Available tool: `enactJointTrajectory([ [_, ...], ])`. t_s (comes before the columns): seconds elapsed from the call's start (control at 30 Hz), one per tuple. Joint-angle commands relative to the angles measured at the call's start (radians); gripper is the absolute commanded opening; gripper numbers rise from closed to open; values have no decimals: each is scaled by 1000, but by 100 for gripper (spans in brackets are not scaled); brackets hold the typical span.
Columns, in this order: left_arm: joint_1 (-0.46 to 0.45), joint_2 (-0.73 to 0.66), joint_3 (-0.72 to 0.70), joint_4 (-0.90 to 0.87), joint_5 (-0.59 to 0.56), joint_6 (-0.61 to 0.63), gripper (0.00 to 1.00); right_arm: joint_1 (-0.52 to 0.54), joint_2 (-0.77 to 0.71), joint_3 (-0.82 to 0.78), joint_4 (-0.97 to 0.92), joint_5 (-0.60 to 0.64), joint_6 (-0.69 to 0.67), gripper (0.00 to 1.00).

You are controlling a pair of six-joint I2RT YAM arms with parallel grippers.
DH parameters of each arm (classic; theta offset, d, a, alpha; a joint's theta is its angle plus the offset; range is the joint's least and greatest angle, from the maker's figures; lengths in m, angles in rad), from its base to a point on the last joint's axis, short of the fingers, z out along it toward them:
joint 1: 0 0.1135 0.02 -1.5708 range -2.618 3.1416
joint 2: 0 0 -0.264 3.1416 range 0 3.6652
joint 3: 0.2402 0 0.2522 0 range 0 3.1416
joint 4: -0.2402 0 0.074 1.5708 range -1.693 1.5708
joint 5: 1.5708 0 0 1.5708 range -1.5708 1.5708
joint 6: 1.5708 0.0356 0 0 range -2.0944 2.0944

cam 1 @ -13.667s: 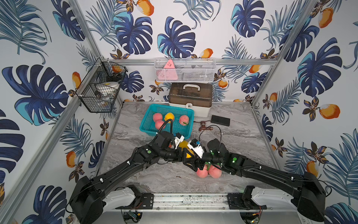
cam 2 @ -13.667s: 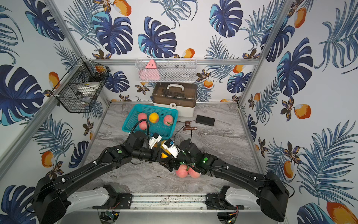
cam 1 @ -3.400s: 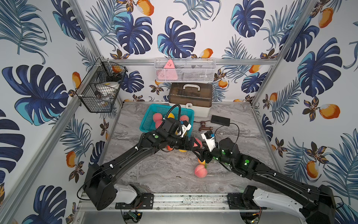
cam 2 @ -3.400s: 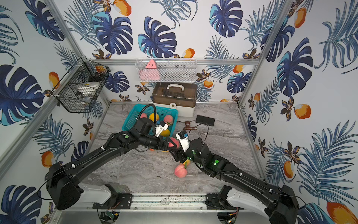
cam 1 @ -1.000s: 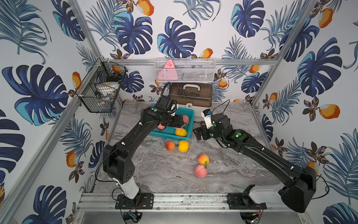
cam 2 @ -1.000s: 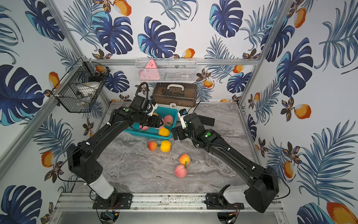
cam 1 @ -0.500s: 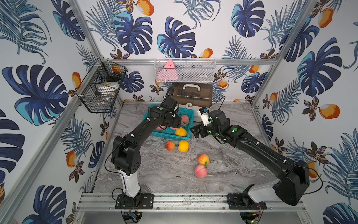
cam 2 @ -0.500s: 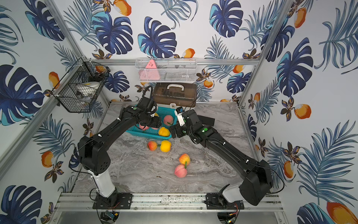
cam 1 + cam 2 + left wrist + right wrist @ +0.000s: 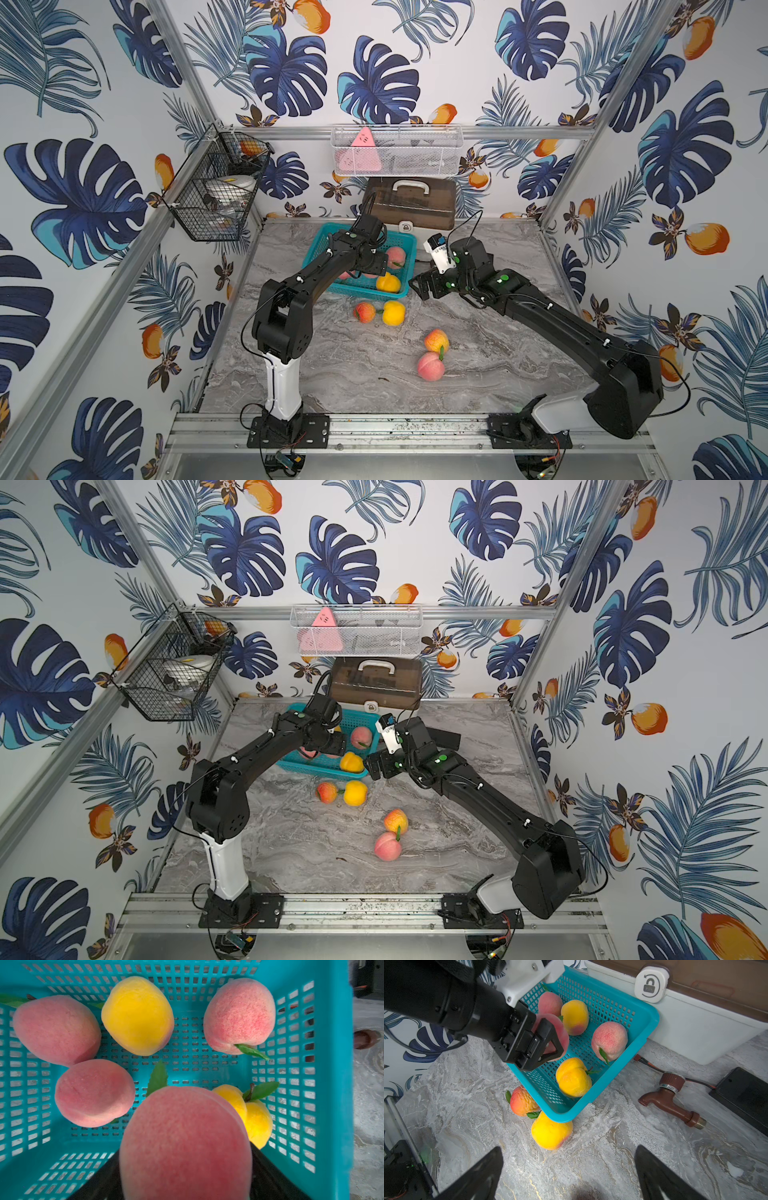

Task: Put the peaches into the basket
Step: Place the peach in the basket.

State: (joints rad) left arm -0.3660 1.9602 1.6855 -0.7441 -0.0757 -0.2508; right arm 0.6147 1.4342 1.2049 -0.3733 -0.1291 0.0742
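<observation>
Right wrist view: left jaws, now over the basket (image 9: 653, 1017), pinch a pink peach (image 9: 564, 1040); right jaws stay spread.

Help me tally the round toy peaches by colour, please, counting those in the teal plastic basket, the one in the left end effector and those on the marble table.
Pink round toy peaches: 5
Yellow round toy peaches: 3
Orange-red blushed round toy peaches: 2
Total: 10
</observation>
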Motion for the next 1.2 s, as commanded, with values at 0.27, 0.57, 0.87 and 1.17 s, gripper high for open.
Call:
enactJointTrajectory([
  [0.27, 18, 42, -22, 55, -12, -37, 80, -17, -8, -8, 40, -28, 13, 100],
  [0.57, 28, 73, -33, 66, -34, -36, 80, -26, -11, -7, 39, -37, 16, 100],
  [0.87, 30, 104, -26, 66, -67, -19, 81, -31, -10, -10, 40, -36, 16, 100],
  [1.17, 31, 123, -23, 68, -62, -20, 81, -35, -6, -10, 42, -40, 19, 100],
])
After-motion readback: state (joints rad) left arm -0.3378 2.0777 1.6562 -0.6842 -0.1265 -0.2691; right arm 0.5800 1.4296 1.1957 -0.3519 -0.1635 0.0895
